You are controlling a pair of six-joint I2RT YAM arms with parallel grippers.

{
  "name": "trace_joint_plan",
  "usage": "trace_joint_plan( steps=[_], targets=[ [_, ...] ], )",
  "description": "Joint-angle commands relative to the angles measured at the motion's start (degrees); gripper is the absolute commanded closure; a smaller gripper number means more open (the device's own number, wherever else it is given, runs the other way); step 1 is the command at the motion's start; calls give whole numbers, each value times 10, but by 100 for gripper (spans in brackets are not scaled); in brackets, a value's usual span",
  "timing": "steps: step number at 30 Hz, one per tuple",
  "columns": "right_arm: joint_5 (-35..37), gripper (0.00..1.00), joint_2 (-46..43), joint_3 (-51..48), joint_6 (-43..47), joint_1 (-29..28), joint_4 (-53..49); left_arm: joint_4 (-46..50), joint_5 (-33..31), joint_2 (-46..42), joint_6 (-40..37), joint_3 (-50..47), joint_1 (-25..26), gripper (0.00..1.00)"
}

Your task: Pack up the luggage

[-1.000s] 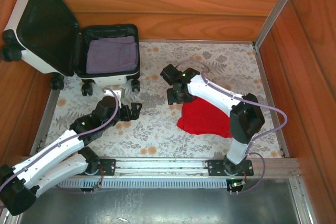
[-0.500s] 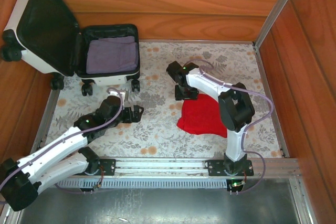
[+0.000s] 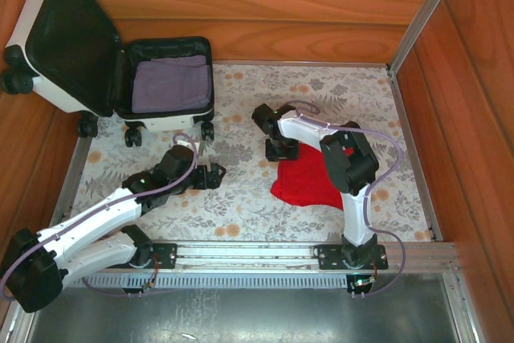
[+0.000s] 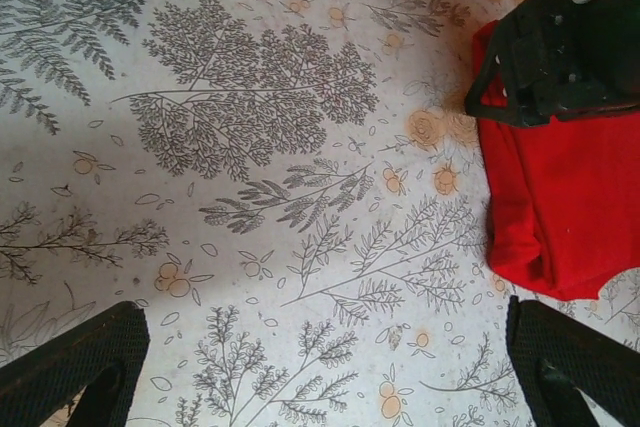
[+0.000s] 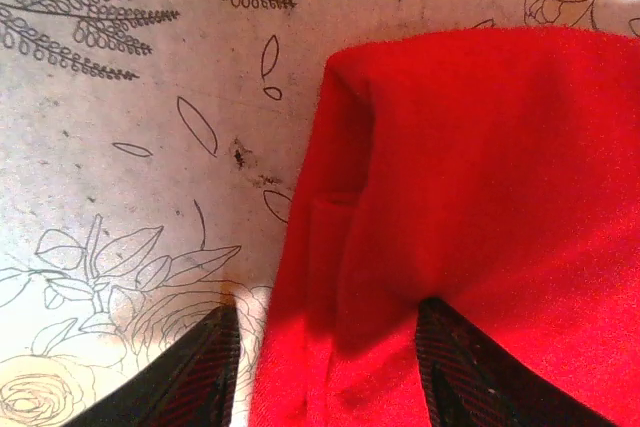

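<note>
Since a second ago the left hand has slid right over the floral-patterned table, fingers spread wide, empty. The right arm's elbow has swung in leftward; the right hand sits at the far left edge of the crumpled red cloth, fingers apart astride that edge. In the far left corner the small white hard-shell suitcase stands unmoved, lid open against the wall, black lining showing, a folded mauve towel in its base.

Lighting bright and even from above; shadows soft and short; no strong glare; overhead view sharp; wrist views slightly soft at close range.
</note>
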State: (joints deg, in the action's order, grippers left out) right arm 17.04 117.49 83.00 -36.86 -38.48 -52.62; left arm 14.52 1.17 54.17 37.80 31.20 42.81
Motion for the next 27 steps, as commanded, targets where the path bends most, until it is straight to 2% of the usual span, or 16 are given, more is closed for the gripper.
trace_joint_plan(
  steps=[1, 6, 10, 11, 16, 21, 27],
  targets=[
    [11, 53, 10, -20, -1, 6, 12, -15, 8, 8, 12, 8, 8, 4],
    [4, 69, 2, -40, 10, 6, 35, -33, 17, 34, 10, 16, 21, 5],
    [-14, 98, -23, -49, 34, 5, 52, -87, 38, 76, 4, 19, 39, 5],
    [-19, 100, -31, -50, 40, 4, 53, -110, 48, 89, 6, 17, 42, 4],
    [-60, 100, -93, -82, 57, 4, 83, -145, 62, 174, -6, 50, 65, 2],
    [-121, 100, -160, -114, 67, 5, 115, -171, 102, 266, -21, 107, 80, 2],
    [-163, 100, -195, -120, 74, 9, 116, -201, 142, 348, -20, 162, 94, 2]
  ],
)
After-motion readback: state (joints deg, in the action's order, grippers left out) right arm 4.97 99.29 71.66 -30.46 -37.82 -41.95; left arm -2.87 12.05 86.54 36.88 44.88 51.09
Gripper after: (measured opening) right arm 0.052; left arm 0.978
